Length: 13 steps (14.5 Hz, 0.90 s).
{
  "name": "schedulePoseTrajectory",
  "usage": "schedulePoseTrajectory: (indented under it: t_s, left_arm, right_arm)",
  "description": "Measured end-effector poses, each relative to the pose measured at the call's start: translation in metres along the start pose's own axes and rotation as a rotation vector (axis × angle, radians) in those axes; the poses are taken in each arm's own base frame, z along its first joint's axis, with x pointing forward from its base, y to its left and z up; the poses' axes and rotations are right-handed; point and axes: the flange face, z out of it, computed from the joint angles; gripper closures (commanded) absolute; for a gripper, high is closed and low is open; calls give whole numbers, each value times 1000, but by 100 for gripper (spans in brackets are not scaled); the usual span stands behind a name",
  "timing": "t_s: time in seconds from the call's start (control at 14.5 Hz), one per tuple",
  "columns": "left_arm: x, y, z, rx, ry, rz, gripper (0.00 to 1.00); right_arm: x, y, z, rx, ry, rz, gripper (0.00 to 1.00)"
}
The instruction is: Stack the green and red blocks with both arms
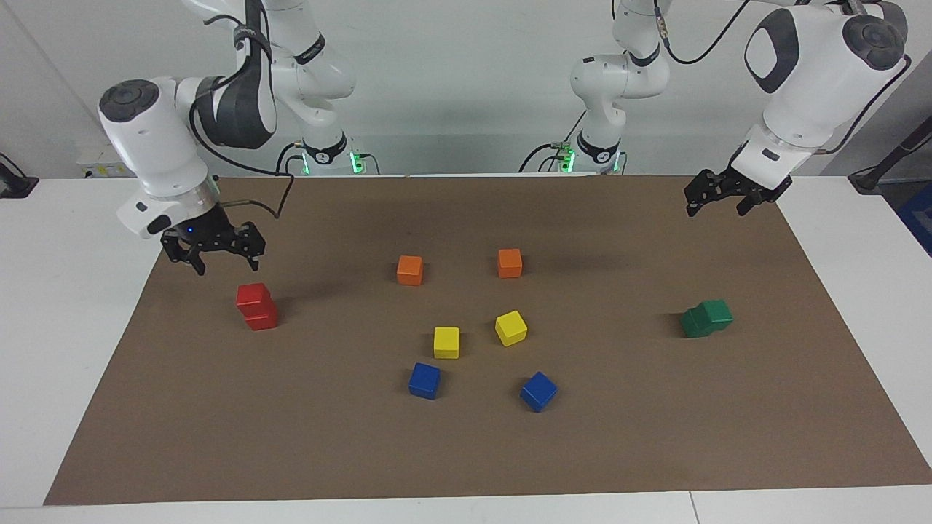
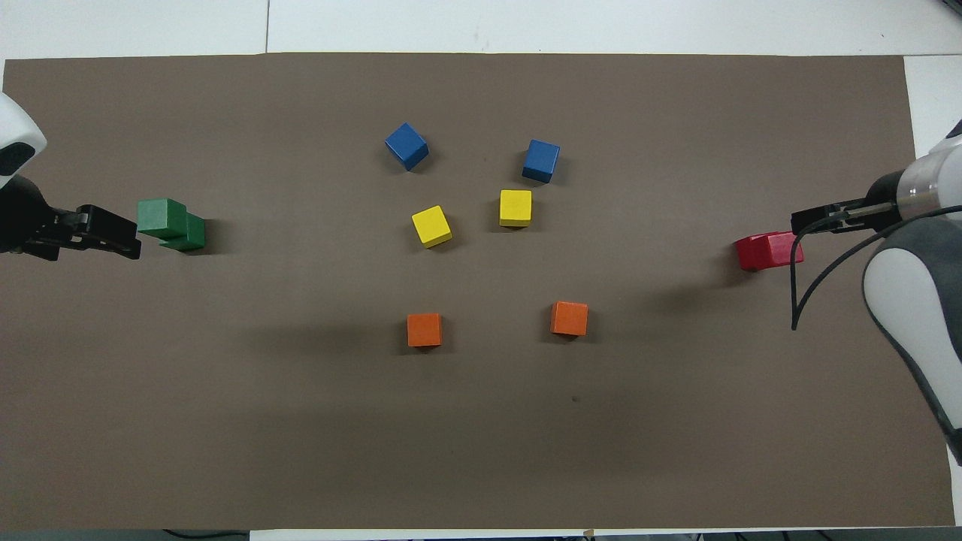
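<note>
Facing camera: high, across the table (image 1: 44, 306), looking toward both robot bases. Overhead camera: above the robots' end, looking steeply down. Both cover the brown mat (image 1: 655, 437), half a turn apart.

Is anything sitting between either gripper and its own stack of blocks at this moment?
Nothing visible. The right gripper hangs open above the mat beside the red stack, with only air between them. The left gripper is open and raised, with bare mat between it and the green stack. The other cubes lie mid-table.
</note>
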Motion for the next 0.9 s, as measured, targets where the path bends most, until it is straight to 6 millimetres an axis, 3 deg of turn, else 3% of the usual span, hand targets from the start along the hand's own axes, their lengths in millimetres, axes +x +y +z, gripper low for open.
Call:
schedulePoseTrajectory:
  t_s: [0.41,0.62,0.9]
  left_arm:
    - [-5,-1,-21,-2,21,-2,0]
    - [-8,-2,-33,-16,29,-7,0]
    - [2,-1,-29,-19,18,-4,0]
  right_arm:
    - [-6,2,-68,8,-58,19,0]
    - [-12,8,-89,17,-94,47,0]
    - [-20,8,-102,27,-151,49,0]
